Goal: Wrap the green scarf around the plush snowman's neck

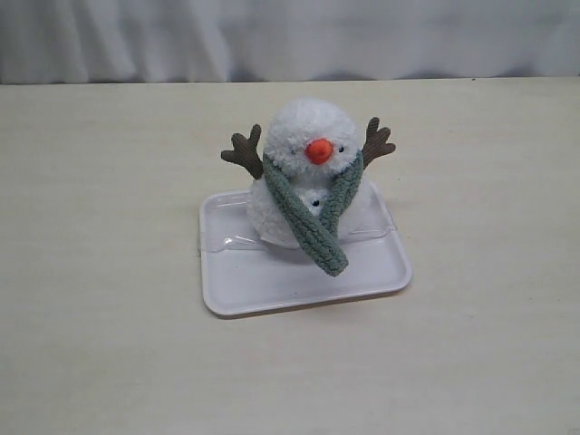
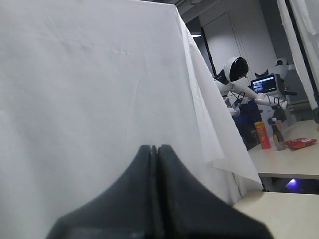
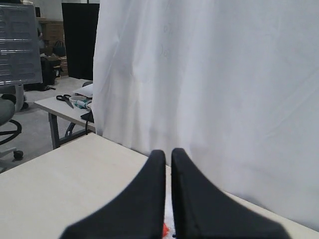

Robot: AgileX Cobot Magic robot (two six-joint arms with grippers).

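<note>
The plush snowman [image 1: 304, 145] stands on a white tray [image 1: 272, 285] in the exterior view, with an orange nose and brown branch arms. The green scarf [image 1: 304, 217] lies around the snowman's neck [image 1: 274, 178], and its two ends cross over the body and hang down toward the tray. Neither gripper shows in the exterior view. My left gripper [image 2: 154, 147] is shut with nothing in it and faces a white curtain. The right gripper [image 3: 168, 151] is slightly open but empty too; a sliver of the snowman's orange nose [image 3: 164, 229] peeks between its fingers.
A pale tabletop [image 1: 109, 272] surrounds the tray. A white curtain [image 1: 290, 36] hangs along its far edge. Past the curtain, the wrist views show other desks, a white robot [image 2: 234, 69] and a monitor.
</note>
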